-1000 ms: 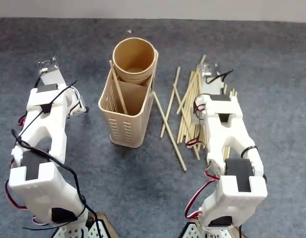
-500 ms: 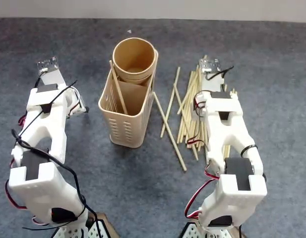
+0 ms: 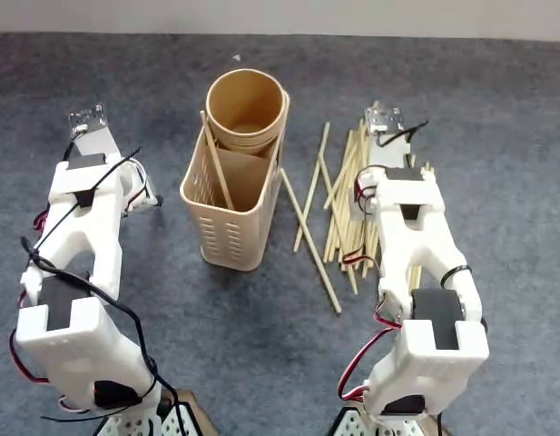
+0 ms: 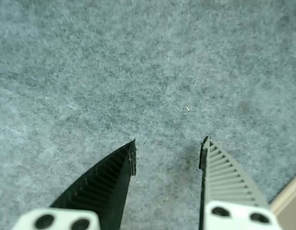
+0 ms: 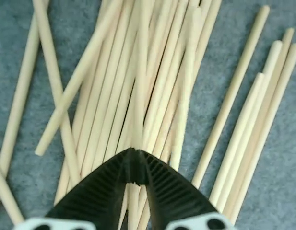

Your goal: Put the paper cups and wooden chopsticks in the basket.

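At the left, the left pincer (image 4: 168, 148) hangs with jaws apart over the grey carpeted table (image 3: 497, 109). In the centre, a beige slotted plastic basket (image 3: 223, 232) holds stacked brown paper cups (image 3: 246, 107) and one wooden chopstick (image 3: 216, 163). At the right, the right pincer (image 5: 136, 154) is closed tip to tip over the loose pale wooden chopsticks (image 3: 338, 195).

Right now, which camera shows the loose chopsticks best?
Right wrist view: the chopsticks lie close under its pincer. The high view has them partly under the arm; the left wrist view faces carpet.
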Controlling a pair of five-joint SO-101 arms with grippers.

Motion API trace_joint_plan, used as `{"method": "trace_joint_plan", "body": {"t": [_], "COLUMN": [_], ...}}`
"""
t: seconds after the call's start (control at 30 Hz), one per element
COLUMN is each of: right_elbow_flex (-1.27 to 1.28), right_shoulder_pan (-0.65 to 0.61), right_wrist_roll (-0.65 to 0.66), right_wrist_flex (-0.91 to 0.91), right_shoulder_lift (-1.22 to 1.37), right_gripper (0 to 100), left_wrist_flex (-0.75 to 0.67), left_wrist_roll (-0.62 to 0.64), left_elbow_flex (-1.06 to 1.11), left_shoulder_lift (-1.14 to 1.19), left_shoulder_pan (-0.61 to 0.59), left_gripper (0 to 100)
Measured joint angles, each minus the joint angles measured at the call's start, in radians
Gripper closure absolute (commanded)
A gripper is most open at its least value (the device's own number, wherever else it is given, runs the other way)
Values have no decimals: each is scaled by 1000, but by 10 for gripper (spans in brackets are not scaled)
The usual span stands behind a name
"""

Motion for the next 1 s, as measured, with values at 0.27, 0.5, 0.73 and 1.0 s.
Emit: {"method": "trace_joint_plan", "body": {"t": [0.27, 0.5, 0.73, 1.0], "right_elbow_flex": [0, 0, 0, -38], "right_shoulder_pan": [18, 23, 23, 57], "right_wrist_roll": [0, 0, 0, 0], "right_wrist_flex": [29, 58, 20, 15], "right_shoulder_lift": [0, 0, 26, 130], "right_gripper": [837, 771, 775, 978], "left_wrist_flex": [0, 0, 0, 0], "left_wrist_roll": [0, 0, 0, 0], "left_elbow_flex": [0, 0, 0, 0], "left_shoulder_lift": [0, 0, 0, 0], "left_shoulder_pan": [0, 0, 0, 0], "left_gripper": [776, 776, 776, 776]}}
